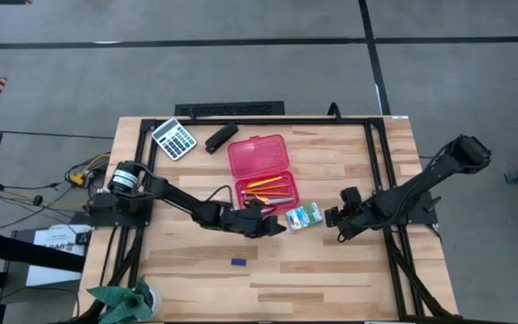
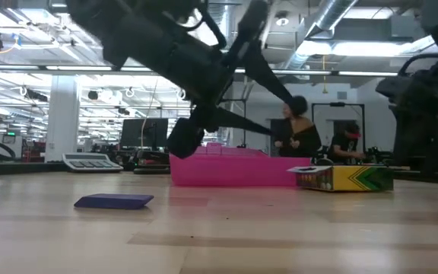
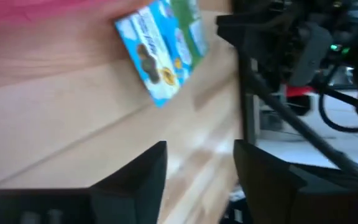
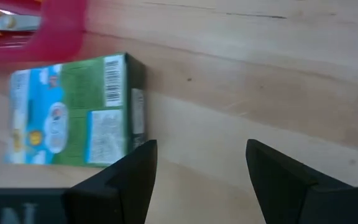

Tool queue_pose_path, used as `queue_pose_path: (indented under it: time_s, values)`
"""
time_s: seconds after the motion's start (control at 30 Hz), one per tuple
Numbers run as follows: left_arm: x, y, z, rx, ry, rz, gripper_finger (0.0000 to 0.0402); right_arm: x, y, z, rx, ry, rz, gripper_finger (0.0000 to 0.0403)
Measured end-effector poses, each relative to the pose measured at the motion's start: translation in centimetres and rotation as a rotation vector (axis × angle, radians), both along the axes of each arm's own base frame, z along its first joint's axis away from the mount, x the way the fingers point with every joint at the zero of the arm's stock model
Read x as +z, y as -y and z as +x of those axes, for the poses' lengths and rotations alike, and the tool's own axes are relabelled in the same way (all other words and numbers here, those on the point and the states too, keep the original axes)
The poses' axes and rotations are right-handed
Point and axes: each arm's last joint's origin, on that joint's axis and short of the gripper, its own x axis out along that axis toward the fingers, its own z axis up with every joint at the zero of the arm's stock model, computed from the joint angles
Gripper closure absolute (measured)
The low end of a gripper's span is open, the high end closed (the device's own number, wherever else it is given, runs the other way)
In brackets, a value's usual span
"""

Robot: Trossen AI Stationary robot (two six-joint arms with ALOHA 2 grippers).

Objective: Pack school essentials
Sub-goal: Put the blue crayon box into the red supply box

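Hovering at the pink case's near edge, left hand parted and empty; pencils lying inside the case already; packet beside it and blue piece farther out awaiting packing; right hand open, empty, beyond the packet.

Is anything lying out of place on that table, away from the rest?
Yes: a small blue piece lies alone on the bare wood, well apart from the open pink case. The crayon box also sits outside the case, beside its corner.
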Motion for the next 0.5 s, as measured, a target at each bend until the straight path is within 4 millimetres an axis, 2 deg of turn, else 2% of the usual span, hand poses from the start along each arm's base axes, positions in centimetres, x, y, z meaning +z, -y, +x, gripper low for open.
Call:
queue_pose_path:
  time_s: [0.17,0.3,0.5]
  values:
    - [0.7,0.0,0.6,0.068,-0.140,0.059,0.0180,-0.7,-0.1,0.2,0.000,-0.020,-0.011,0.0148]
    - [1.0,-0.5,0.9,0.113,-0.130,0.055,0.0164,-1.2,-0.4,0.8,0.003,-0.014,-0.011,0.0148]
    - [-1.5,-0.3,1.4,0.127,-0.165,-0.023,0.0161,-2.2,-0.4,2.5,0.065,0.006,-0.026,0.0148]
